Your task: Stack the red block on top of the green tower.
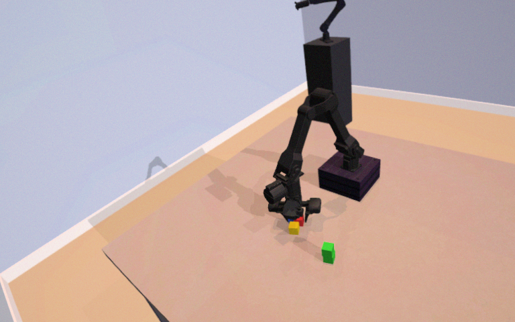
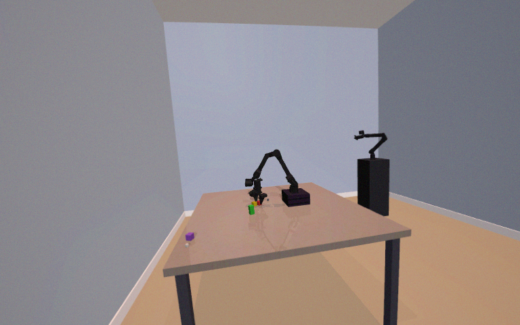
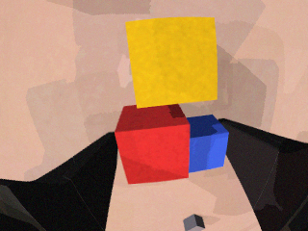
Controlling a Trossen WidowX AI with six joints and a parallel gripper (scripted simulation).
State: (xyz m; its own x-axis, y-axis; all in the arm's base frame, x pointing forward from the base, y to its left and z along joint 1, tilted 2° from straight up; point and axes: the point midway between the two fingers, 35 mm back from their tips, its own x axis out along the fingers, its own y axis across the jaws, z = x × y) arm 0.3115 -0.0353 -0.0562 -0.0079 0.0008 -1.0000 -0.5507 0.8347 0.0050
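Observation:
The red block (image 1: 301, 221) (image 2: 258, 203) (image 3: 154, 154) stands on the table, with the smaller blue block (image 1: 290, 220) (image 3: 207, 151) close beside it. My gripper (image 1: 297, 221) (image 2: 258, 202) (image 3: 167, 132) is low and open, with its fingers around both blocks. In the wrist view the left finger is right at the red block's outer side and the right finger at the blue block's outer side; I cannot tell whether they touch. The green tower (image 1: 328, 253) (image 2: 250, 209) stands upright, away from the gripper, its upper part slightly offset.
A yellow block (image 1: 294, 227) (image 2: 254, 204) (image 3: 173, 63) stands just in front of the red block. A tiny grey cube (image 2: 267, 199) (image 3: 192, 222) lies on the base side. A purple block (image 2: 189, 236) and a tiny white cube (image 2: 187, 245) lie near the table's edge. The arm's dark base box (image 1: 338, 180) (image 2: 295, 198) stands behind.

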